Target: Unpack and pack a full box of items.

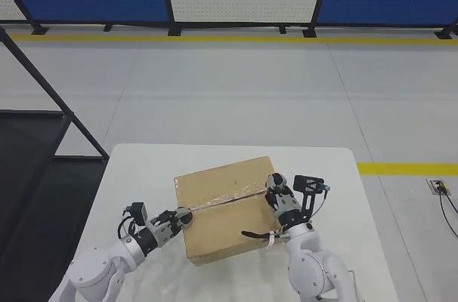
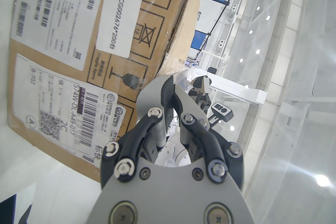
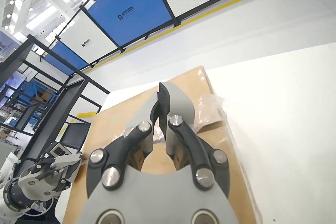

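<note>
The left hand (image 2: 172, 87) has its fingers pressed together. Their tips are at the upper edge of the cardboard box (image 2: 78, 12), and a crumpled end of clear tape (image 2: 183, 75) sits just beyond them. Whether they pinch the tape I cannot tell. The right hand (image 3: 160, 96) is also closed, with nothing visible between its fingers. It is over the box top, with more tape bunched just beside its tips. The box lies between the two hands on the tabletop (image 1: 138, 174), flaps down.
</note>
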